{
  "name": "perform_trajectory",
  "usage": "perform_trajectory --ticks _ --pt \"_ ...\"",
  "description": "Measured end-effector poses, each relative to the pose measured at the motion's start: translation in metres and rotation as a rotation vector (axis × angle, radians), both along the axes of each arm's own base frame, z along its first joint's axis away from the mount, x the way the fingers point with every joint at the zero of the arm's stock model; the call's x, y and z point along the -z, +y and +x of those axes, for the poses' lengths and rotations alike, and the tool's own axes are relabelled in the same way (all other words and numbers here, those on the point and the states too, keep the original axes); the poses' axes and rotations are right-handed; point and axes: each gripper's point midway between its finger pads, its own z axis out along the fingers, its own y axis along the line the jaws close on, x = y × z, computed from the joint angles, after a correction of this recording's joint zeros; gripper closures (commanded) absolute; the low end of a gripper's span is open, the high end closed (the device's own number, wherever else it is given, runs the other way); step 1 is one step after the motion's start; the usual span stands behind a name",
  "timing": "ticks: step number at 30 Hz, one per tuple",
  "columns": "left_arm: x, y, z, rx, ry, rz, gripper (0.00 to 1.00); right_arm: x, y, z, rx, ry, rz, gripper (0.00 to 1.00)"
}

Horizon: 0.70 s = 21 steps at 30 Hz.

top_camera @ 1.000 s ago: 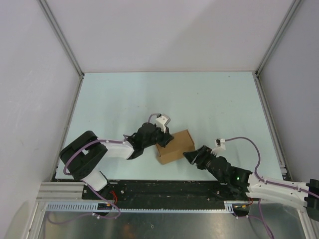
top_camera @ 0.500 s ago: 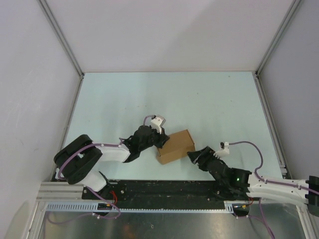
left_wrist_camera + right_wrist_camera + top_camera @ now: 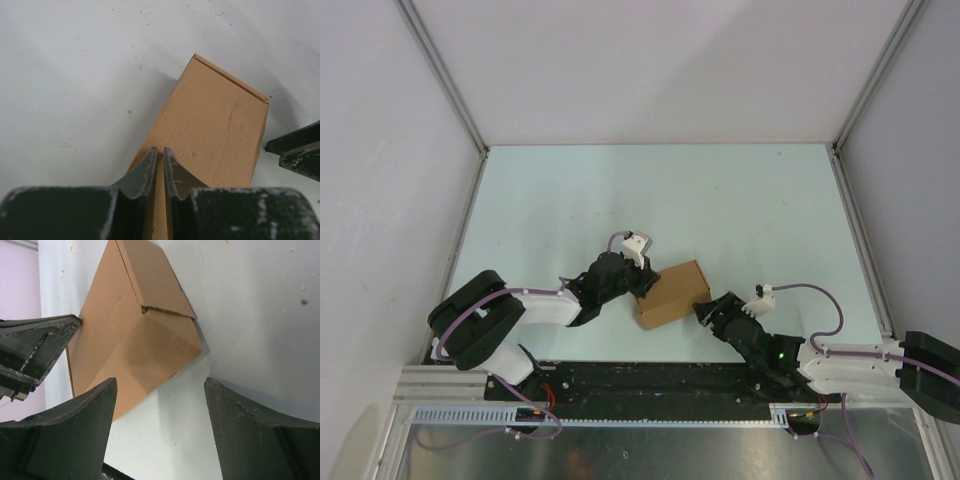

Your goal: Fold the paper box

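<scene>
White walls [image 3: 650, 70] and grey frame posts [image 3: 440, 72] closed in a pale, speckled bench [image 3: 740, 200]. The box [image 3: 670, 293], folded shut, lay near the bench's front edge, between both arms. The right end effector [image 3: 160, 382] gaped wide and empty just beside it. The left end effector [image 3: 159, 150] was almost closed, its tips on the box's edge; whether it gripped could not be told.

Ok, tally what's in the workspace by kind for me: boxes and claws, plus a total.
paper box: 1
claws: 2 (left claw, right claw)
total: 3
</scene>
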Motion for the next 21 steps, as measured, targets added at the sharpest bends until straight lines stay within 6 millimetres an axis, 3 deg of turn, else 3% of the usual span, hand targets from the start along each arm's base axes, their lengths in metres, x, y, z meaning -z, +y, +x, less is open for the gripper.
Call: perform_trajectory --ticks 12,21 --pt "0.0 0.0 0.0 0.001 0.001 0.0 0.85 -0.014 -0.001 0.02 0.055 -0.012 0.084 0.22" --pt "0.0 0.0 0.0 0.001 0.0 0.0 0.85 -0.002 0.0 0.027 0.056 0.013 0.067 0.22"
